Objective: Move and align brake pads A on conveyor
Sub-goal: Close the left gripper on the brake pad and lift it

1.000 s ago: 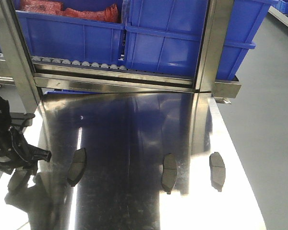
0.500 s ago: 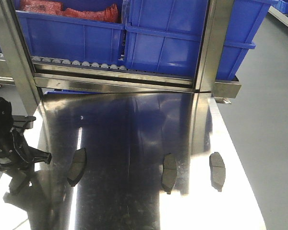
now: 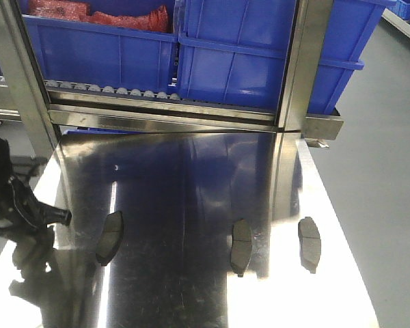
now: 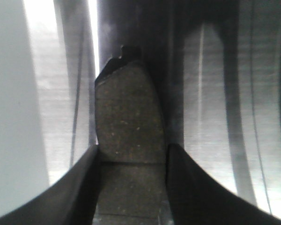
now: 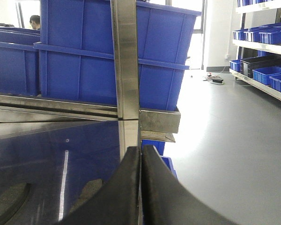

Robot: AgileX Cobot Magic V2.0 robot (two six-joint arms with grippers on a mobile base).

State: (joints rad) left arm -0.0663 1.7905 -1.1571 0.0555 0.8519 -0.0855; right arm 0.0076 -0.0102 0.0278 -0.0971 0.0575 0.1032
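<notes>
Three brake pads A lie flat on the shiny steel tabletop (image 3: 191,178): one at the left (image 3: 110,236), one in the middle (image 3: 241,246) and one at the right (image 3: 309,243). At the table's left edge my left gripper (image 3: 51,219) hangs low. In the left wrist view it (image 4: 133,147) is shut on another dark grey brake pad (image 4: 126,108), with a finger on each long side. My right gripper (image 5: 140,154) is shut with nothing between its fingers and does not show in the front view. The conveyor is out of view.
A steel roller rack (image 3: 164,113) with blue bins (image 3: 239,55) closes off the back of the table. An upright steel post (image 3: 297,75) stands at the back right. Grey floor (image 3: 383,178) lies beyond the table's right edge.
My left gripper has risen slightly at the table's left edge, still holding its pad. The three pads on the table have not moved.
</notes>
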